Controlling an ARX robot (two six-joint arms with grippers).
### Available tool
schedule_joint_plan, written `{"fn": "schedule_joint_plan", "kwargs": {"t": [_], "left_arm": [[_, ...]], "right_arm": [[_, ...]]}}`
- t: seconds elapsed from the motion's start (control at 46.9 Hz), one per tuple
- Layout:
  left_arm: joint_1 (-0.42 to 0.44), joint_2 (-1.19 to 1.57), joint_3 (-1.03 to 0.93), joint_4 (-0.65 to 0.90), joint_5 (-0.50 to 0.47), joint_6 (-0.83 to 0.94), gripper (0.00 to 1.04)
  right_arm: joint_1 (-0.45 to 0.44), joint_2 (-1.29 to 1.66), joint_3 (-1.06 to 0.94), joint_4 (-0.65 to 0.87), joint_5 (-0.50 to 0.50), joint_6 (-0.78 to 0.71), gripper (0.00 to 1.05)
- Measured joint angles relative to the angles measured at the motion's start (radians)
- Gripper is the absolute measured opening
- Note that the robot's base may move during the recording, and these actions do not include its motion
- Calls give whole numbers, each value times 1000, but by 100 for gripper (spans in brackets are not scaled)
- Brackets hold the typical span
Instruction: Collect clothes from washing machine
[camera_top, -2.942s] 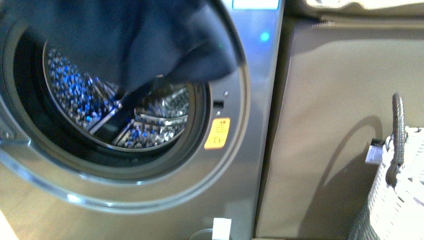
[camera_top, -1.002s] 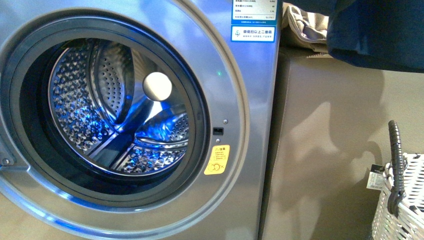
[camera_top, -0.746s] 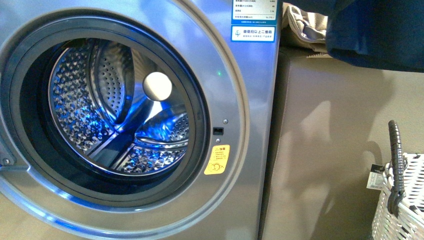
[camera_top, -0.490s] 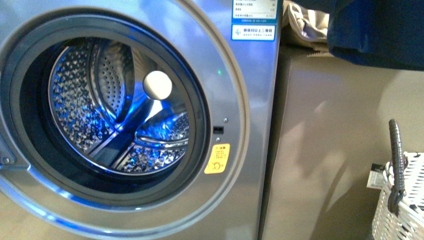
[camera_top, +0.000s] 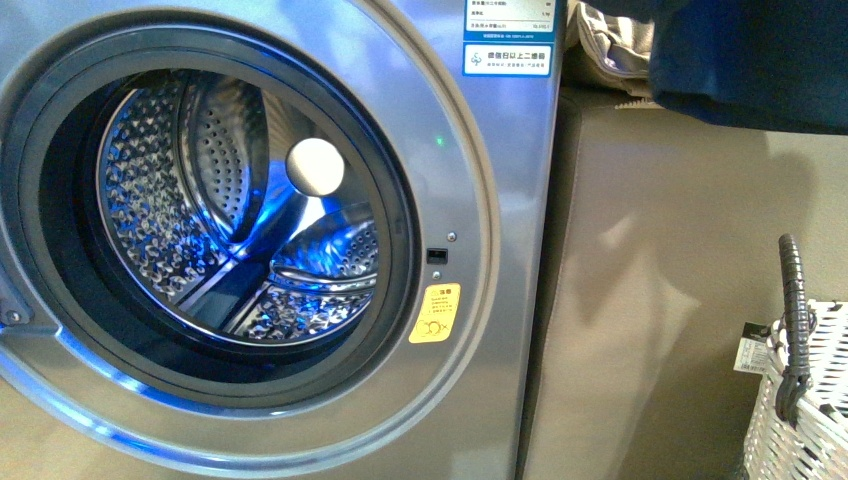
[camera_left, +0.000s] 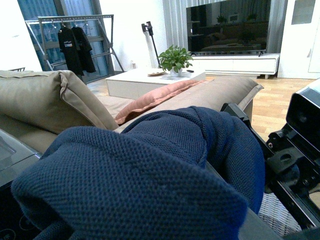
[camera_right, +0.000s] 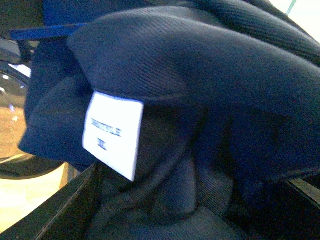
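The clothes (camera_top: 745, 60), a dark navy garment, hang at the top right of the front view, beside and clear of the washing machine (camera_top: 500, 250). The machine's porthole stands open and its steel drum (camera_top: 230, 210) is lit blue and holds no cloth. In the left wrist view the knit cloth (camera_left: 150, 175) fills the foreground, and my left gripper (camera_left: 182, 202) is shut on it with its fingers buried under the folds. In the right wrist view the garment (camera_right: 210, 90) shows a white tag (camera_right: 112, 132). My right gripper (camera_right: 185, 215) is open around the cloth.
A woven white basket (camera_top: 810, 410) with a dark handle (camera_top: 793, 320) stands at the lower right. A tan panel (camera_top: 660, 300) rises beside the machine, with crumpled beige fabric (camera_top: 605, 45) on top. The right arm's black hardware (camera_left: 295, 150) sits close to the cloth.
About three seconds ago the clothes hung across the drum mouth. They now hang up and to the right, clear of the machine. Over the last second they have barely moved.
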Motion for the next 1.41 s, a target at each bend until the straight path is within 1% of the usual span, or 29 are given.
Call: {"fn": "schedule_joint_plan", "kwargs": {"t": [0.107,0.256,0.341,0.49,0.618,0.704,0.832,0.981,1.023,1.151,1.173,1.237,1.258,1.343,1.365,1.386,1.407], "left_arm": [[0,0,0,0,-1,0,14],[1,0,0,-1,-2,0,14],[1,0,0,-2,-4,0,14],[2,0,0,-2,-8,1,14],[3,0,0,-2,-15,3,14],[3,0,2,-1,-16,3,14],[3,-2,11,-1,-15,3,14],[3,-7,15,-1,-11,4,14],[3,-7,15,-1,-11,4,14],[3,-7,15,-1,-8,3,14],[3,-6,15,-1,-8,1,15],[3,-6,15,-1,-6,2,30],[3,-6,15,-1,-6,2,32],[3,-6,15,-1,-5,2,45],[3,-6,15,-1,-4,2,48],[3,-6,15,-1,-4,2,50],[3,-6,15,-1,-4,2,55]], "right_arm": [[43,-12,-32,14,-8,15,97],[113,-40,-73,-53,-4,-14,97],[151,-50,-77,-109,19,-60,97],[196,-43,-77,-105,53,-93,97],[219,-19,-77,-15,95,-68,97],[230,5,-78,88,126,-10,97],[254,39,-96,290,192,126,97],[272,53,-129,436,259,232,97],[274,54,-144,468,282,262,91],[267,54,-188,519,325,311,65],[263,54,-196,532,333,321,59],[252,53,-217,563,347,344,47],[248,53,-224,573,349,352,44],[233,49,-247,597,353,370,32],[231,49,-251,602,353,373,30],[226,47,-259,612,355,379,27],[221,45,-267,623,357,386,24]]}}
